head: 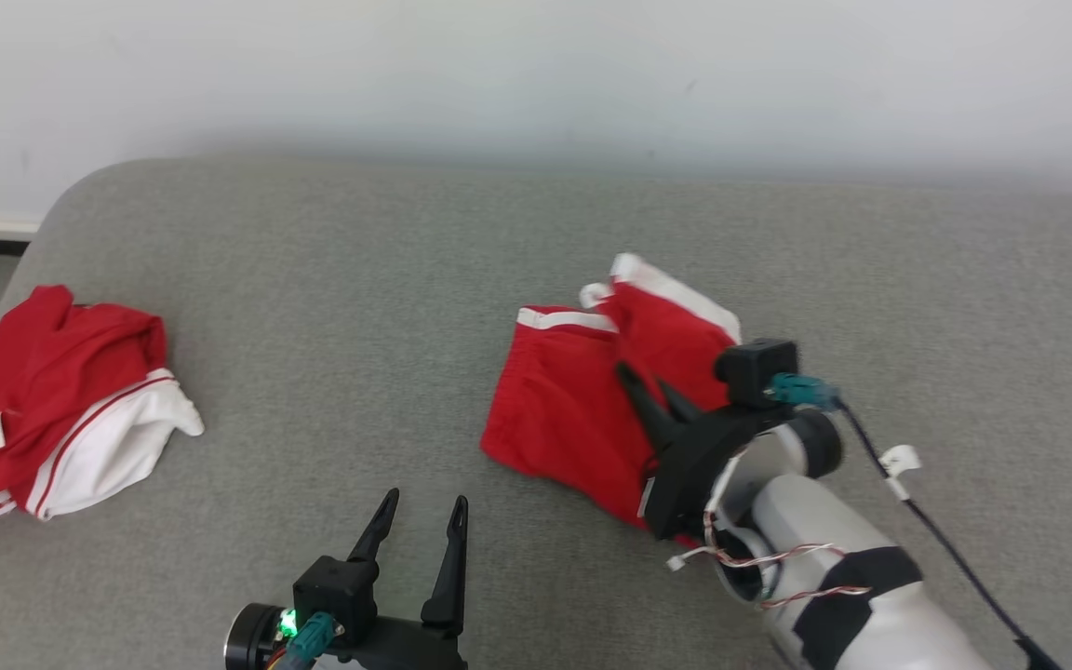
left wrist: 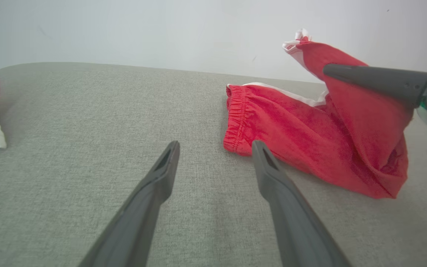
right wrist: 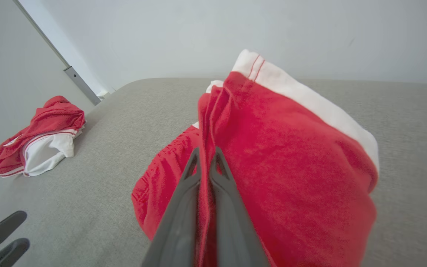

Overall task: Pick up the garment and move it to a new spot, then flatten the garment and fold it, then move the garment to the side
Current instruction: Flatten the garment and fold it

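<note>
Shorts (head: 564, 409) edge lifted, clamped in right tool (head: 645, 379); left tool (head: 426, 499) apart over open cushion (head: 313, 307).

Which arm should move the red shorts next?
Right, probably. The right gripper is shut on a raised fold of the shorts. The left gripper is open, apart from them, holding nothing.

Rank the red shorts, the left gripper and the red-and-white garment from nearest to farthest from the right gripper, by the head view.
1. Red shorts: pinched in the right gripper.
2. Left gripper: open, to its left.
3. Red-and-white garment: far left.
</note>
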Robot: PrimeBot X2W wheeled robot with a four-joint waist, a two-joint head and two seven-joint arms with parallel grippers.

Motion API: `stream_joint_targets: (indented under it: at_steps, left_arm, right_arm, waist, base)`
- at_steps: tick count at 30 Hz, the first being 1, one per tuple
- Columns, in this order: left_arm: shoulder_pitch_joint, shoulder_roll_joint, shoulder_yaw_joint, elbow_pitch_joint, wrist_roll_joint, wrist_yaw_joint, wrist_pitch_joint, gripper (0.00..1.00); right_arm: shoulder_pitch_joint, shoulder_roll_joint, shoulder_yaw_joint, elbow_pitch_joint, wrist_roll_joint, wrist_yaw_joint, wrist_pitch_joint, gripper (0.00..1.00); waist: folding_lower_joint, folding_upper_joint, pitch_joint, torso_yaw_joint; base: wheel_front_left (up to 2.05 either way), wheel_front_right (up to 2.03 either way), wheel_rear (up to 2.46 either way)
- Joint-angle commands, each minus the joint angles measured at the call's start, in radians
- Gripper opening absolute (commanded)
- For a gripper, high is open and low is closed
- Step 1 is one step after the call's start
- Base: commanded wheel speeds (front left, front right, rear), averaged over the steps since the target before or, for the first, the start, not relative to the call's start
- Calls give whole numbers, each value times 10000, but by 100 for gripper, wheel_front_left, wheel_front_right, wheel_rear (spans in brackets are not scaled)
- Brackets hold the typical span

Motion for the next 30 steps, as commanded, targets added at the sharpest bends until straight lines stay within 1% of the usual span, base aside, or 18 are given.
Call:
stream_joint_targets:
  at_steps: [1, 5, 7, 8, 9, 10, 11, 16, 18, 20, 21, 25, 30]
  left_arm:
    - [-99, 10, -74, 42, -69, 62, -29, 100]
    - [-170, 11, -164, 136, -96, 89, -29, 100]
    - [-186, 10, -201, 190, -116, 96, -29, 100]
    - [-187, 11, -214, 205, -126, 118, -29, 100]
    - [-188, 10, -221, 205, -133, 150, -29, 100]
    - [-190, 10, -229, 201, -123, 173, -29, 100]
    - [-190, 10, -229, 201, -123, 173, -29, 100]
    - [-121, 11, -13, 140, 0, 300, -29, 100]
    - [-110, 10, 86, 59, 68, 347, -29, 100]
    - [-108, 10, 203, -29, 141, 353, -29, 100]
    - [-104, 11, 282, -100, 225, 381, -29, 100]
    - [5, 12, 610, -308, 533, 413, -29, 100]
    - [146, 29, 1090, -524, 862, 321, -29, 100]
  right_arm:
    - [-27, 230, 190, -44, 98, 5, 20, 0]
    - [-235, 456, 475, 269, -15, 5, -140, 0]
    - [-347, 578, 451, 577, -113, 7, -402, 1]
    - [-353, 629, 389, 730, -72, 7, -529, 44]
    - [-381, 672, 369, 859, -66, 7, -693, 93]
    - [-423, 703, 341, 961, -70, 5, -856, 100]
    - [-423, 703, 341, 961, -70, 5, -856, 100]
    - [-522, 659, 85, 1392, -125, 5, -1539, 100]
    - [-580, 371, -22, 1522, -502, 5, -1735, 100]
    - [-458, 202, -391, 1588, -624, 5, -1828, 100]
    - [-402, 54, -546, 1576, -869, 5, -1857, 100]
    - [235, -329, -1919, 903, -1569, 5, -1856, 100]
    - [1240, -393, -3401, 134, -2543, 7, -1864, 100]
  waist:
    - [1, 0, 114, 379]
    - [1, 0, 172, 748]
    - [1, 0, 184, 885]
    - [1, 0, 186, 932]
    - [1, 0, 191, 962]
    - [1, 0, 193, 978]
    - [1, 0, 193, 978]
    - [1, 0, 177, 773]
    - [1, 0, 168, 610]
    - [1, 0, 172, 427]
    - [1, 0, 167, 321]
    - [1, 0, 184, -90]
    - [1, 0, 200, -572]
  base:
    - [0, 0, 0]
    - [0, 0, 0]
    - [0, 0, 0]
    - [0, 0, 0]
    - [0, 0, 0]
    - [0, 0, 0]
    - [0, 0, 0]
    - [0, 0, 0]
    - [0, 0, 0]
    - [0, 0, 0]
    - [0, 0, 0]
    - [0, 0, 0]
    - [0, 0, 0]
